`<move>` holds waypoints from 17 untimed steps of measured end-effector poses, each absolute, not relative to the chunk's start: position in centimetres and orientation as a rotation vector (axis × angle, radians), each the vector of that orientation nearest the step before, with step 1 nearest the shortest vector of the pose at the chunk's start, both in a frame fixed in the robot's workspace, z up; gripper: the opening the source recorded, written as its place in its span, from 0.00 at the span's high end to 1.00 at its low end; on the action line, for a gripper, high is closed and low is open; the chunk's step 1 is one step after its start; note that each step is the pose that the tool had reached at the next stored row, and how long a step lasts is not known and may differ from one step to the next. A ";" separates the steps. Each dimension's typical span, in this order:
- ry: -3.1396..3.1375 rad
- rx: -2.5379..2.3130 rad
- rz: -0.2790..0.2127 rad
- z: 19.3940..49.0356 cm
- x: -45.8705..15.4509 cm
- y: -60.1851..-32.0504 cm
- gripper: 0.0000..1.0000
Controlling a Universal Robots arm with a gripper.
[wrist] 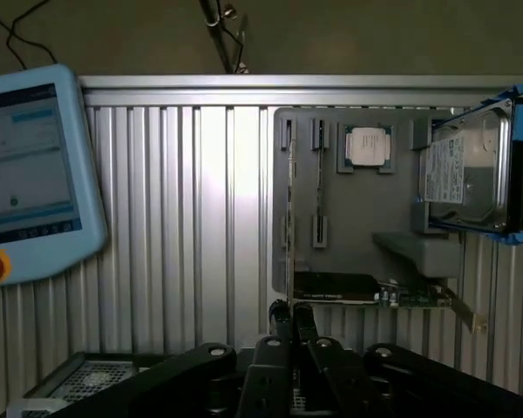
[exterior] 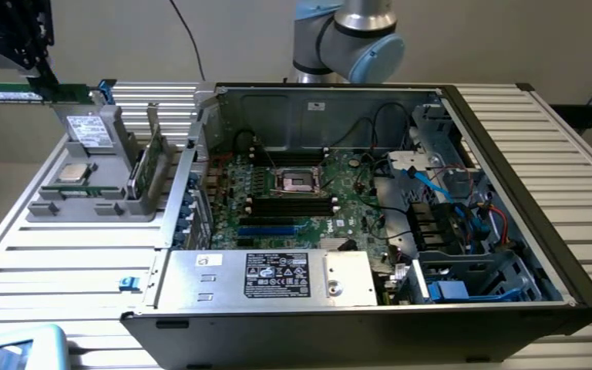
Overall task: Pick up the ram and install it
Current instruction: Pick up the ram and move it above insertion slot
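Nearest, we see the open computer case [exterior: 378, 339], its dark memory slots [exterior: 290, 204] running across the exterior view; beyond, at that view's left, sits the grey parts tray [exterior: 49, 210]. Farthest, above the tray, the gripper [exterior: 44, 79] is clenched on the ram [exterior: 8, 94] — we judge the carry goes well if the stick is kept level and clear of the case wall. Its long axis lies left-to-right in the exterior view — roughly parallel to the slots — labelled face toward the camera.
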State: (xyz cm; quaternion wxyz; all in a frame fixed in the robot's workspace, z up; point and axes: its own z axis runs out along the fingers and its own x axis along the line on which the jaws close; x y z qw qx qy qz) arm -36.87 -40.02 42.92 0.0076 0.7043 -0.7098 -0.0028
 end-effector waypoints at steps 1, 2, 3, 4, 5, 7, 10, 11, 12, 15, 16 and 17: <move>-2.220 2.202 -0.009 43.2 -36.5 -40.1 0.87; -2.220 2.202 -0.009 43.4 -36.1 -40.1 0.87; -2.219 2.202 -0.009 43.7 -35.6 -40.1 0.87; -2.219 2.202 -0.009 43.8 -35.2 -40.1 0.87; -2.220 2.202 -0.009 43.9 -34.8 -40.1 0.87; -2.219 2.202 -0.009 44.2 -33.9 -40.2 0.87; -2.220 2.202 -0.009 44.4 -32.5 -40.2 0.87; -2.219 2.202 -0.009 44.5 -32.0 -40.2 0.87; -2.219 2.202 -0.009 44.5 -31.6 -40.2 0.87; -2.219 2.202 -0.009 44.6 -30.2 -40.2 0.87; -2.219 2.202 -0.009 44.7 -29.7 -40.2 0.87; -2.219 2.202 -0.009 44.7 -29.3 -40.2 0.87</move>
